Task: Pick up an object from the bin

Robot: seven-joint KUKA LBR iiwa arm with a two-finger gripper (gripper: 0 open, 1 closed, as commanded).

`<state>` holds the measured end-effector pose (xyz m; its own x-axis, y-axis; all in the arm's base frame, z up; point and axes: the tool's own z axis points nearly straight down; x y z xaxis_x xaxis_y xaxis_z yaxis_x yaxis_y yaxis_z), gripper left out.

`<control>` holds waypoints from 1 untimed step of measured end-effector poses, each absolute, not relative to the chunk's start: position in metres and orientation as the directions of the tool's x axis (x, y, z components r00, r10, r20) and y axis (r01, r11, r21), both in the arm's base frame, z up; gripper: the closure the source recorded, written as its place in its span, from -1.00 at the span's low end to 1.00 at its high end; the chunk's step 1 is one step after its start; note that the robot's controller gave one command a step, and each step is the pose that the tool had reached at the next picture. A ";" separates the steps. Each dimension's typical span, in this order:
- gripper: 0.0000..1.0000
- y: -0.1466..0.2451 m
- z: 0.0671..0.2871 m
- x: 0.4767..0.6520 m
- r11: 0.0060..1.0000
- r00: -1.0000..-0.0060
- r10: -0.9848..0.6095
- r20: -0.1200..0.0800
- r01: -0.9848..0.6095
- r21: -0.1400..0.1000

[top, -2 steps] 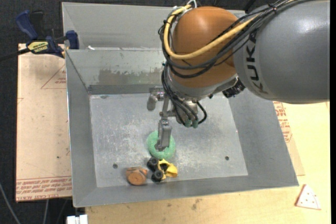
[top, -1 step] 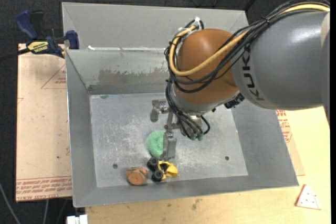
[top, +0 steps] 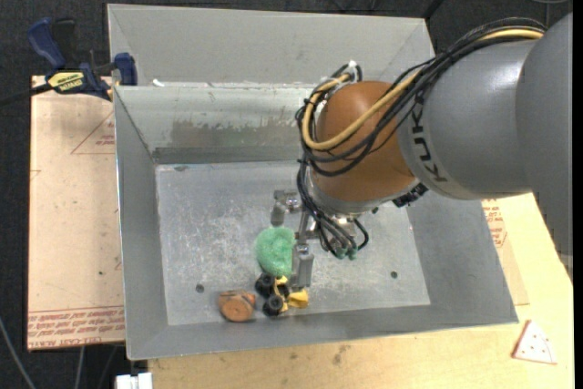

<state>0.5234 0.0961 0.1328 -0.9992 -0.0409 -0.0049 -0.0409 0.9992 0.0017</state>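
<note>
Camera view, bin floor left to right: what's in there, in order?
Brown round disc → small black-and-yellow toy. The green lump lies behind the toy and overlaps it sideways, so it's left unranked.

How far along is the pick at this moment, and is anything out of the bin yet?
The approach looks done: the gripper sits low in the bin, beside the green lump and just above the small black-and-yellow toy. Nothing is visibly lifted, and it cannot be told whether the gripper grips anything. The grasp and lift are left: both things and the brown round piece lie on the floor.
</note>
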 end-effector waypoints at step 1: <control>-1.00 0.084 0.092 0.526 0.999 -0.999 -0.046 0.004 -0.046 0.000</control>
